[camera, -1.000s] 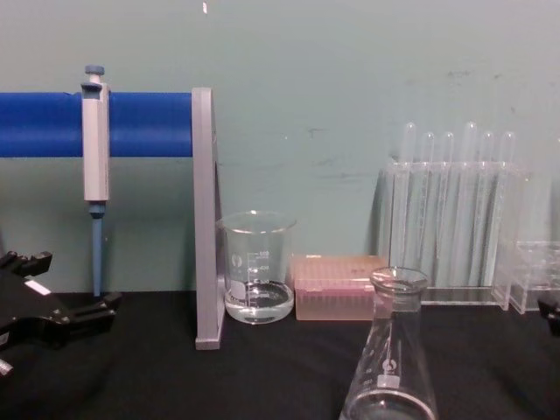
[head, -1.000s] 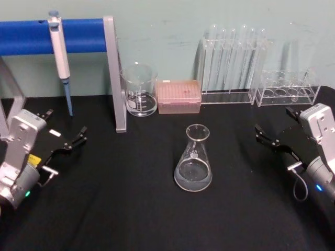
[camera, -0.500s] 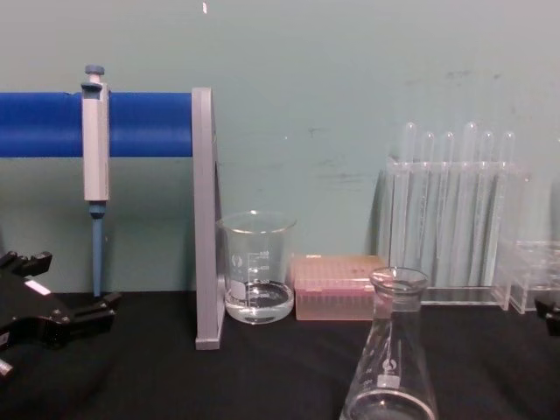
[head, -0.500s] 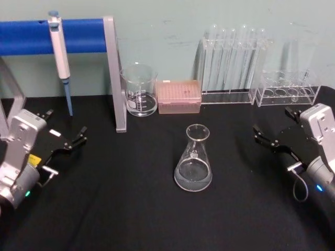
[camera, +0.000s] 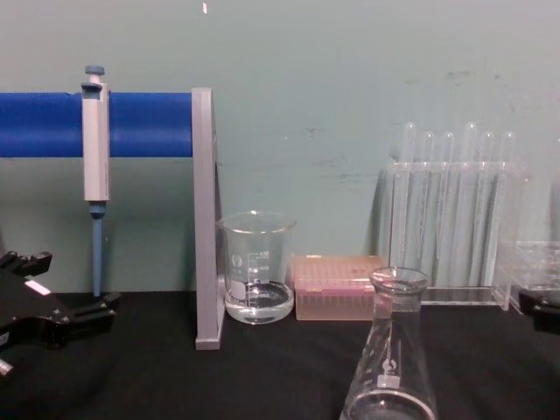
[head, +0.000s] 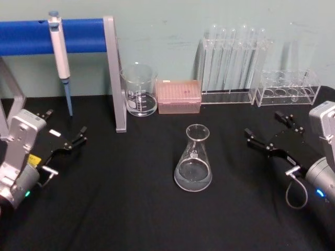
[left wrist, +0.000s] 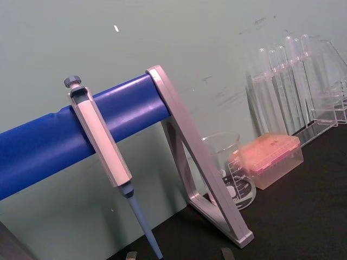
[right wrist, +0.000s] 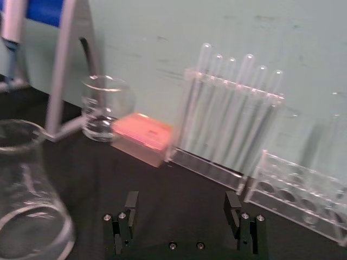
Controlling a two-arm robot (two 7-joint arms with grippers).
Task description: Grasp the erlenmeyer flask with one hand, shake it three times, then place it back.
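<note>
The erlenmeyer flask (head: 193,166) stands upright mid-worktop (head: 131,209); we judge the right gripper (head: 261,124), jaws apart near the right edge, should straddle the narrow neck squarely before closing, while the left gripper (head: 67,122) sits parked, jaws apart, by the left edge.

This is a laboratory bench set against a pale green wall (head: 167,21). At upper left of the head view, a pipette (head: 59,52) hangs from a blue stand bar (head: 26,36). Along the back, from centre to upper right, stand a graduated glass beaker (head: 140,90), a pink tip box (head: 179,97), a clear rack of test tubes (head: 233,57) and a low clear rack (head: 288,89). An erlenmeyer flask (head: 193,159) sits mid-frame on the black tabletop (head: 115,198).
</note>
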